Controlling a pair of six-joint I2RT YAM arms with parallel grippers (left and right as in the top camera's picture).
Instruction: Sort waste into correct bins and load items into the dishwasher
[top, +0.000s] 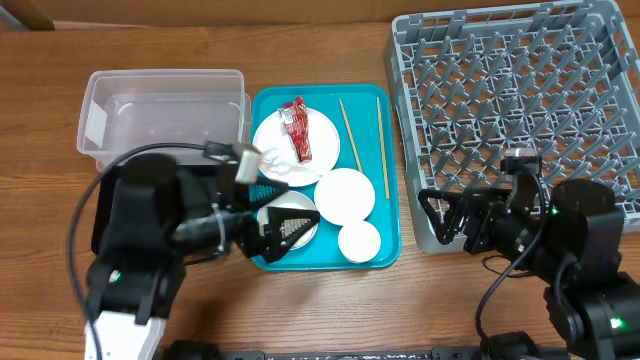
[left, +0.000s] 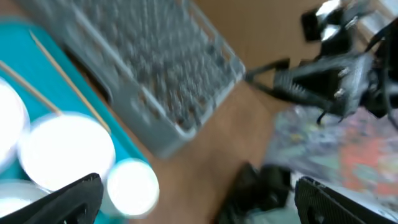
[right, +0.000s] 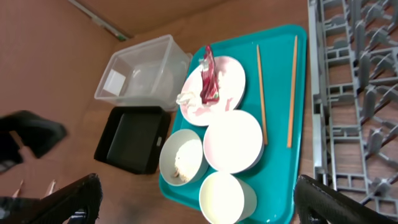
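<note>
Left tool (top: 280, 228), spread wide, over the soiled bowl (right: 181, 157)

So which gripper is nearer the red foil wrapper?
Left. The left gripper is over the bowl on the teal tray, beside the plate holding the red foil wrapper; the right gripper is off the tray, by the corner of the grey rack.

From overhead, the left arm (top: 150, 235) covered nearly all of the black tray (right: 132, 138) and much of the bowl (right: 181, 158) at the teal tray's (top: 362, 120) 7 o'clock. The dish rack (top: 520, 100) ran off the frame at 12 and 3 o'clock. The left wrist view was smeared throughout. Pale specks in the bowl were perhaps rice, too small to tell.
</note>
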